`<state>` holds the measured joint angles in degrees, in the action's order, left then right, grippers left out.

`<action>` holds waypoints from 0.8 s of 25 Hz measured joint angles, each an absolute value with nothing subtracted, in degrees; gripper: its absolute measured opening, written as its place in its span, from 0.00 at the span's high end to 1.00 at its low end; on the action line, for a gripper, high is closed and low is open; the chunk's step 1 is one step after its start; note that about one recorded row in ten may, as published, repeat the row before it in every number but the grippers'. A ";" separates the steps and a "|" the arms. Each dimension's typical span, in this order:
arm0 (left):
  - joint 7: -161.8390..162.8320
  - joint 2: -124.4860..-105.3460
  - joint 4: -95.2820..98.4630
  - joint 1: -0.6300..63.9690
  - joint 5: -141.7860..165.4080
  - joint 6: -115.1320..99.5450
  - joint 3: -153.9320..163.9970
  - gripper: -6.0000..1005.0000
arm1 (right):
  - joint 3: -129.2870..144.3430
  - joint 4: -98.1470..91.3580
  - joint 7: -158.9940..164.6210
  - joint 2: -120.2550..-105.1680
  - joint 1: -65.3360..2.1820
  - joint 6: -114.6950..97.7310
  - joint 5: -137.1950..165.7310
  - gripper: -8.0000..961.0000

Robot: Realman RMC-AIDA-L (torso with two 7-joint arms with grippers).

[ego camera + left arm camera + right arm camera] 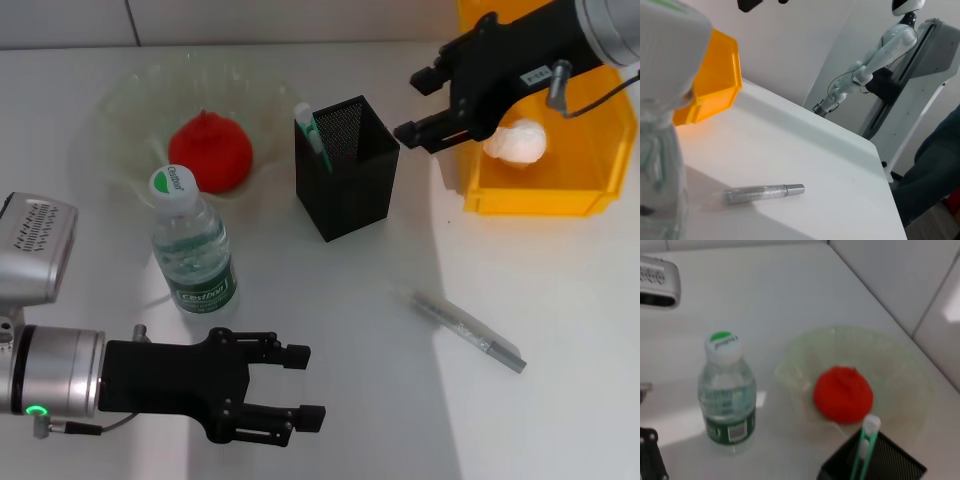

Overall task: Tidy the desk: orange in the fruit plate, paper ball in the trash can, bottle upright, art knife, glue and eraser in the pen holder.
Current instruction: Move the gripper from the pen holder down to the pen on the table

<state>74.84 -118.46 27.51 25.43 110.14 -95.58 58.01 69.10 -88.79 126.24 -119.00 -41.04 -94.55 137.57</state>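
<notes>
Tabletop (330, 330): white, tiled wall behind.
Art knife (468, 330): flat, right of pen holder (346, 165).
Bottle (192, 250): upright, left of holder.
Left gripper (305, 385): fingers apart, empty.
Right gripper (418, 105): fingers apart, beside holder.

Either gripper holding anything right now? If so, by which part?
Nothing is held. The left gripper is open near the table's front, beside the upright bottle. The right gripper is open over the yellow bin; the paper ball lies inside.
</notes>
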 joint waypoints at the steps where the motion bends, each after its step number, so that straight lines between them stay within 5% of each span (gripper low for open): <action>1: 74.84 -118.46 27.51 25.43 110.13 -95.58 58.01 0.23 | 70.15 -90.58 128.61 -119.10 -41.17 -96.18 140.09 0.37; 20: 75.89 -118.53 27.66 25.82 110.12 -97.70 58.10 0.23 | 81.11 -74.52 146.60 -119.53 -45.00 -98.96 147.77 0.37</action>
